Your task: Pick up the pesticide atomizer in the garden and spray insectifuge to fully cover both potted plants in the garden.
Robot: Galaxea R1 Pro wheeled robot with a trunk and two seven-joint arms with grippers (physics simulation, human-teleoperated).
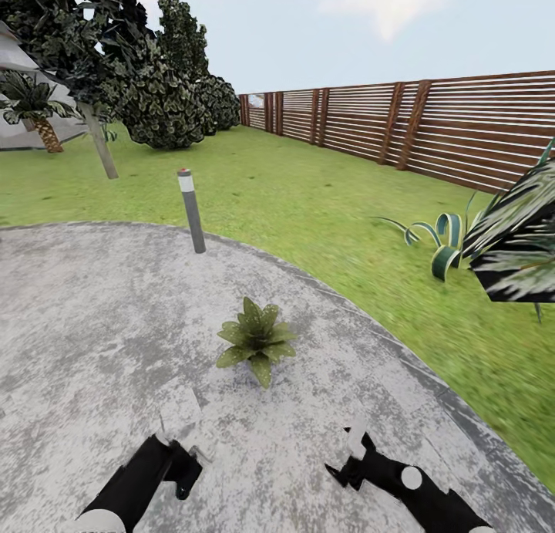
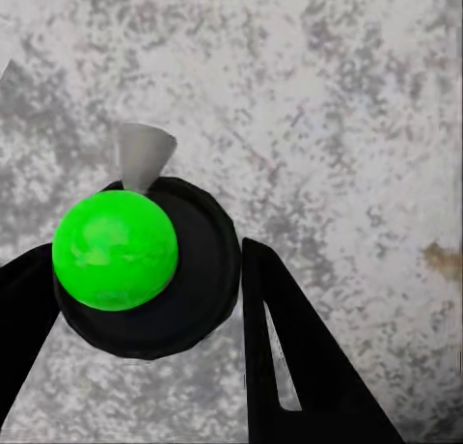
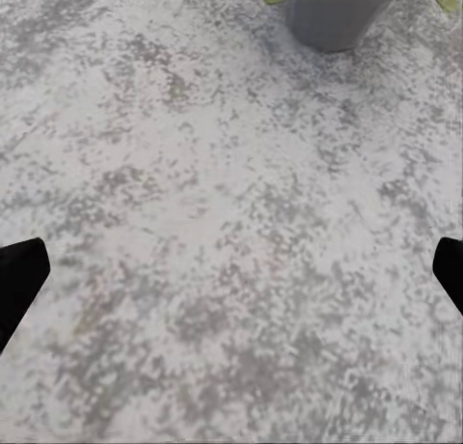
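One potted plant [image 1: 255,342], a low rosette of pointed green leaves, stands on the grey paved circle [image 1: 92,325] just ahead of both arms. Its grey pot [image 3: 338,14] shows in the right wrist view, beyond the right gripper [image 3: 231,280]. That gripper [image 1: 347,456] is open with only paving between its fingers. My left gripper [image 1: 185,463] is shut on the pesticide atomizer [image 2: 145,270], seen end-on as a dark round body with a bright green ball and a pale grey nozzle cone. Its pale head [image 1: 179,416] rises above the gripper in the head view.
A grey bollard light [image 1: 191,209] stands at the circle's far rim. Lawn [image 1: 308,201] runs to a brown slat fence [image 1: 432,124]. A striped agave [image 1: 443,244] and a dark-leaved plant [image 1: 516,244] are at the right. Trees [image 1: 154,86] and a palm [image 1: 38,116] stand far left.
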